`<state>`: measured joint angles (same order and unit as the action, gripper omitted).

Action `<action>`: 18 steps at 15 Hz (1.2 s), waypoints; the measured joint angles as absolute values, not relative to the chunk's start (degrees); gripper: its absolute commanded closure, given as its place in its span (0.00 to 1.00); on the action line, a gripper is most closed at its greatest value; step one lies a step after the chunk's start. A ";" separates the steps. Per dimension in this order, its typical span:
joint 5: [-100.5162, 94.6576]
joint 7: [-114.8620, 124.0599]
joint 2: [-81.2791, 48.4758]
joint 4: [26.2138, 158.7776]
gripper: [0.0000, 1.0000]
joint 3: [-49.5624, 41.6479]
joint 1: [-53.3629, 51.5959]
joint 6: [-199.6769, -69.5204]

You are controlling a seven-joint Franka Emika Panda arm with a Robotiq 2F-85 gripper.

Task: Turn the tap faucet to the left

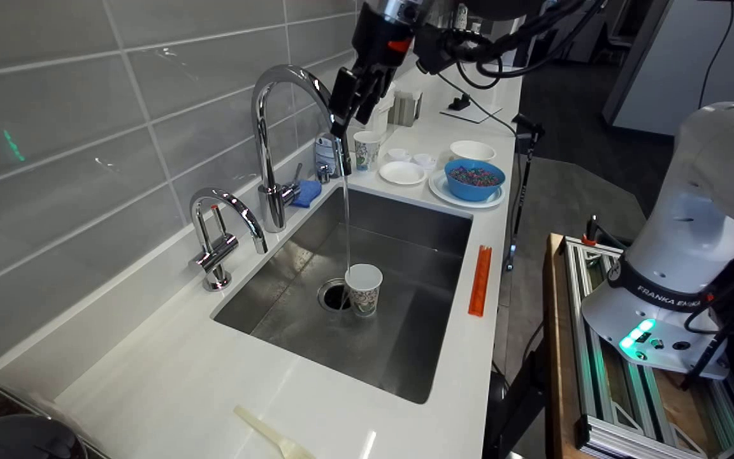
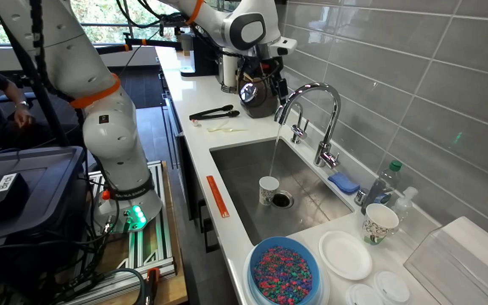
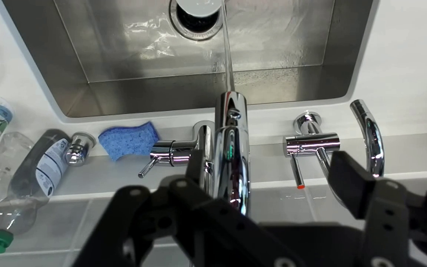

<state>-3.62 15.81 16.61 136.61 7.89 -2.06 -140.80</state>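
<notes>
The tap faucet (image 1: 265, 156) is a tall chrome gooseneck at the back edge of the sink; it also shows in an exterior view (image 2: 336, 112). A thin water stream falls from its spout at the rim of a patterned paper cup (image 1: 364, 296) beside the drain. My gripper (image 1: 351, 121) is up at the downward part of the spout, tilted down. In the wrist view the gripper (image 3: 272, 174) is open. The spout (image 3: 232, 148) appears between the fingers, close to the left finger, with a wide gap to the right one. Whether a finger touches it I cannot tell.
A low chrome tap (image 1: 214, 252) stands beside the faucet. A blue sponge (image 2: 344, 183), a green-capped bottle (image 2: 383, 182) and a cup (image 2: 379, 222) line the wall side. A blue bowl (image 1: 475, 185) and orange strip (image 1: 480, 280) are on the counter. Black tongs (image 2: 214, 112) lie beyond.
</notes>
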 measured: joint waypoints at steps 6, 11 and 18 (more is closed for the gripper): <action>-3.69 16.78 16.26 136.61 0.42 7.95 -2.05 -140.80; -4.97 18.49 16.23 136.61 0.15 7.96 -1.25 -141.67; -8.94 19.96 14.47 136.17 0.25 8.34 0.23 -144.81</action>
